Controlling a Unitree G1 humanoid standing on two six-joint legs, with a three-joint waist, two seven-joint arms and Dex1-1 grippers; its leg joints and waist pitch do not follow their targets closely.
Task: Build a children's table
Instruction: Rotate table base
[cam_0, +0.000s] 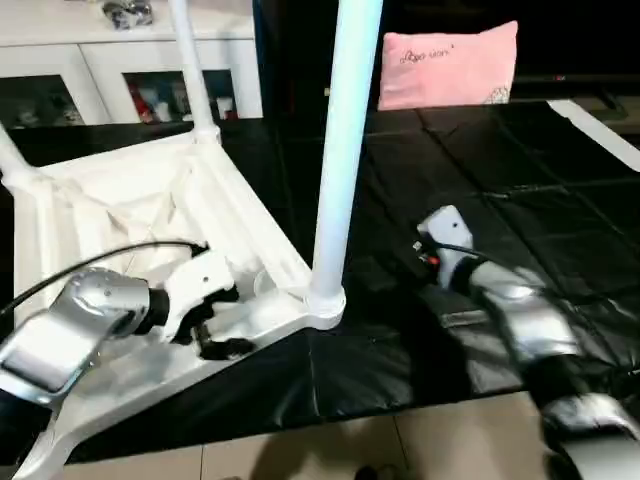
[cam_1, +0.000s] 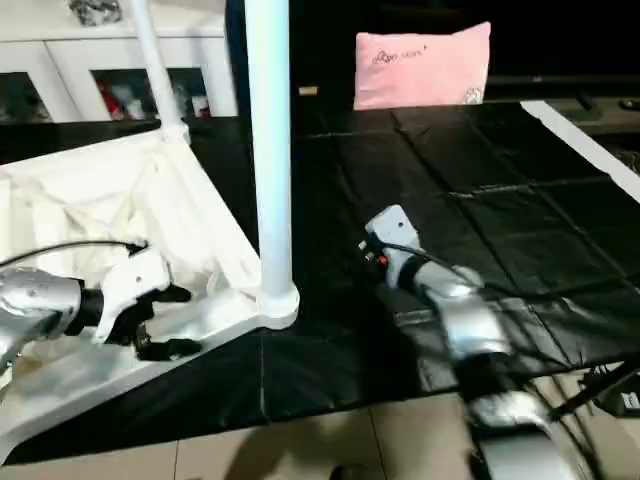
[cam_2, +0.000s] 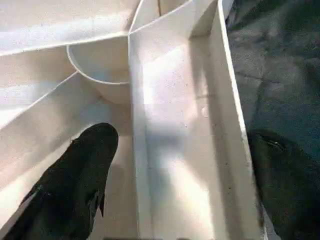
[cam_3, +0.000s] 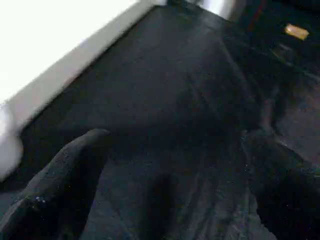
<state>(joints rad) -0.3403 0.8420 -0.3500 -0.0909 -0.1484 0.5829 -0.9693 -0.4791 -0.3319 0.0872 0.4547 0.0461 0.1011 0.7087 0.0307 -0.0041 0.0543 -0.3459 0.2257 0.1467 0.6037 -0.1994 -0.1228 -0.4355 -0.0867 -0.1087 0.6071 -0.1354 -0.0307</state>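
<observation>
The white cabinet (cam_0: 120, 70) at the back is showing its glass doors, with red and dark items sitting behind the panes, too blurred to name. On top of it something grey and black (cam_0: 127, 12) is lying. The pink pillow (cam_0: 448, 65) beyond the mat is carrying a short line of dark script, too small to read.

The tabletop (cam_0: 120, 215) is lying upside down on the black mat (cam_0: 500, 200), its ribbed underside facing up, white walls dividing it into open compartments. The near leg (cam_0: 342, 140) is standing upright in the round corner socket (cam_0: 325, 300) closest to the middle of the scene, a second leg (cam_0: 192, 70) is rising from the far corner, and a third (cam_0: 15, 160) is poking up at the left edge.

The left hand (cam_0: 212, 320) is hovering over the tabletop's near rim, fingers (cam_2: 75, 185) spread wide apart, one over a ribbed compartment and the other outside the rim over the mat, gripping nothing. In the left wrist view a round socket cup (cam_2: 102, 70) is sitting just ahead.

The right hand (cam_3: 170, 185) is hanging over bare black mat, right of the near leg, fingers standing wide apart and empty
</observation>
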